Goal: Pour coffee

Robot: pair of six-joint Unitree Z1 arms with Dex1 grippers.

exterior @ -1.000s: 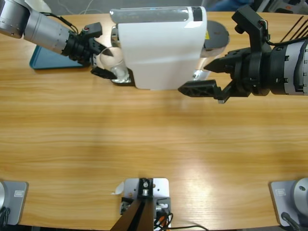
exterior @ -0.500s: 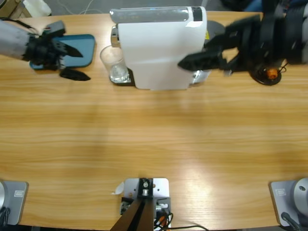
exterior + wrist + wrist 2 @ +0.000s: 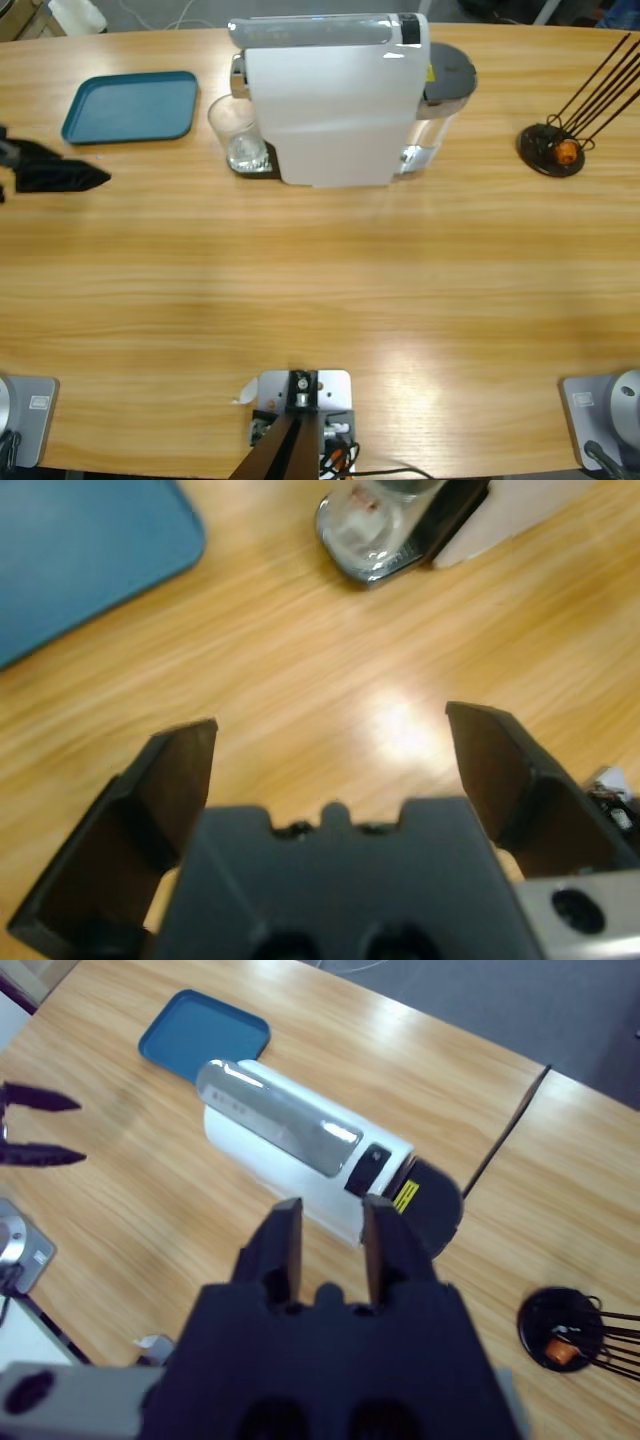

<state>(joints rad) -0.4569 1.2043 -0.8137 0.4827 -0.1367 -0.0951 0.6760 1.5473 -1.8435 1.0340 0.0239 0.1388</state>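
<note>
- Two grippers were off the work. The left gripper [image 3: 70,177] sat at the table's [image 3: 320,290] far left edge, jaws spread wide, holding nothing, below the blue tray [image 3: 130,105]; its arm was cut off.
- The glass [image 3: 238,133] stood on the drip plate against the white coffee machine [image 3: 330,100], presumably placed to catch the pour. The coffee in it was hard to make out.
- The right gripper [image 3: 330,1235], raised high, jaws nearly closed on nothing, was absent from the high view.
</note>
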